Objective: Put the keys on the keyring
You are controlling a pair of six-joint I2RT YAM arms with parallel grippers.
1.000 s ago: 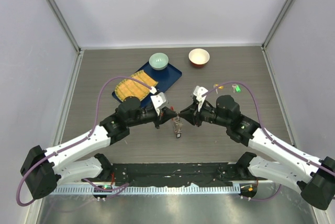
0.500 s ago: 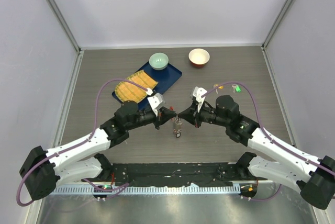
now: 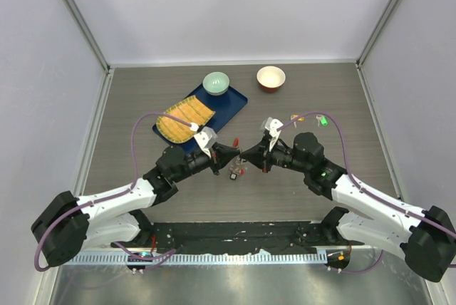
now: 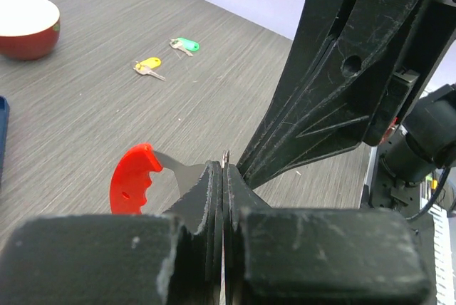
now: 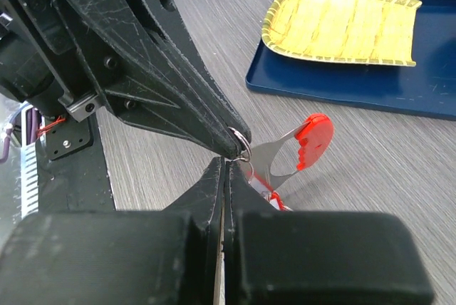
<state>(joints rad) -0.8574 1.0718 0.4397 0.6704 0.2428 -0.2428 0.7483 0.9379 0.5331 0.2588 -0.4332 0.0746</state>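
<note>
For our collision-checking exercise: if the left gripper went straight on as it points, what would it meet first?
The right gripper, tip to tip with the left gripper at the keyring; they may already touch.

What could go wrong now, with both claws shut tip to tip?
The small silver metal ring is pinched only at the very tip of the left gripper. A slight tug from the right gripper might pull it free, dropping the red-headed silver key beside it. The two grippers nearly touch, so they might knock together.
</note>
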